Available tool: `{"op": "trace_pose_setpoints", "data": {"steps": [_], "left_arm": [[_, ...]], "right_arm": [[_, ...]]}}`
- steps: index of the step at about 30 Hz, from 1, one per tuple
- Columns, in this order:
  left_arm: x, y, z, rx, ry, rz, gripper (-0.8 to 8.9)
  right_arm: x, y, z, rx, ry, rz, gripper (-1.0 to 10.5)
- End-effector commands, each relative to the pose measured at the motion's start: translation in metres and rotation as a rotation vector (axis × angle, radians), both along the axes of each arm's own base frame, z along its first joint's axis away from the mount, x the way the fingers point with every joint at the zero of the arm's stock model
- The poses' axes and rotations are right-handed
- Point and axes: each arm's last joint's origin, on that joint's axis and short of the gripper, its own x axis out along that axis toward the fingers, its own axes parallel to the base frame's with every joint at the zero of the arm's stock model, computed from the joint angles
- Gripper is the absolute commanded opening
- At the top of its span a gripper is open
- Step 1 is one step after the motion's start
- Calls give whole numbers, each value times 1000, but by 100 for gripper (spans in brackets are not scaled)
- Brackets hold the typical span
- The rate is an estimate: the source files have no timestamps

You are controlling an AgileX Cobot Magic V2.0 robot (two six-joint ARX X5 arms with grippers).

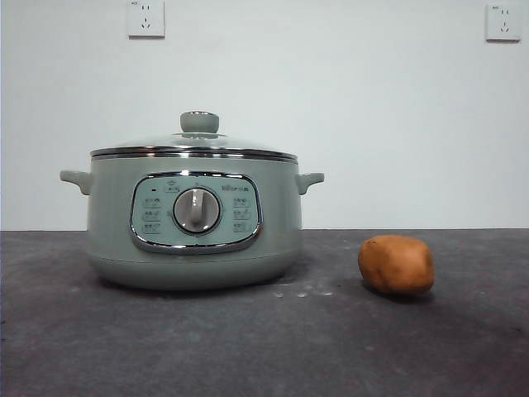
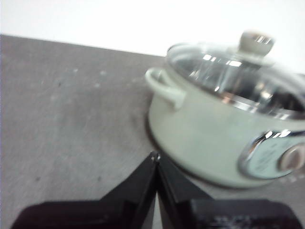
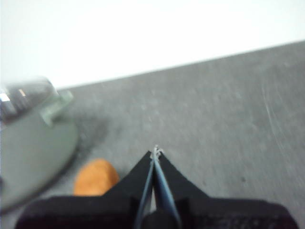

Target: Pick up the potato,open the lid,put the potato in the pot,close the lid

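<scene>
Dark grey surface (image 1: pixel 248 347) fills the foreground, rough and speckled, and it carries just two things. One pot (image 1: pixel 193 219) stands on it, by far the bigger of the pair: wide, pale sage green, with two small side handles, one chrome-framed control panel (image 1: pixel 196 212) and one silver dial (image 1: pixel 197 210) in the middle of that panel. One lid (image 1: pixel 194 145) sits closed on the pot, clear glass with a shiny steel rim and a single green knob (image 1: pixel 199 122) on top. One potato (image 1: pixel 396 265), orange-brown and rounded, lies on the surface to the side of the pot, apart from it and much smaller. A few pale specks (image 1: pixel 302 293) dot the surface between the two.

Behind everything is a plain white wall with two sockets (image 1: pixel 145 17) high up, one above the pot and one near the far corner.

Neither arm shows from the front. From the left wrist camera, the left hand (image 2: pixel 156 156) hangs over bare surface near the pot's side handle, its two black jaws pressed together with nothing between them. From the right wrist camera, the right hand (image 3: pixel 155 151) is likewise closed on nothing, jaws tip to tip above the surface, with the potato (image 3: pixel 96 177) near it and the blurred edge of the pot further off.
</scene>
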Motion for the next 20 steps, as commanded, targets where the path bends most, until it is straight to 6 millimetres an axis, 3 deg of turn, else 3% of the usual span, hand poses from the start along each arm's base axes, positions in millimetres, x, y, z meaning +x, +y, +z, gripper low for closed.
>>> {"op": "trace_pose_setpoints", "data": {"steps": [1, 8, 12, 20], "left_arm": [[-1, -1, 15, -19, -7, -16, -6], [-6, -3, 65, -29, -10, -89, -6], [-8, -5, 95, -39, 6, -144, -6], [-11, -9, 135, -15, 36, -231, -6]], "right_arm": [[-2, 0, 14, 39, -9, 8, -11], [-5, 2, 64, 31, 19, 86, -11], [-6, 3, 103, -32, 63, 131, -11], [-2, 5, 162, -152, 192, 228, -11]]}}
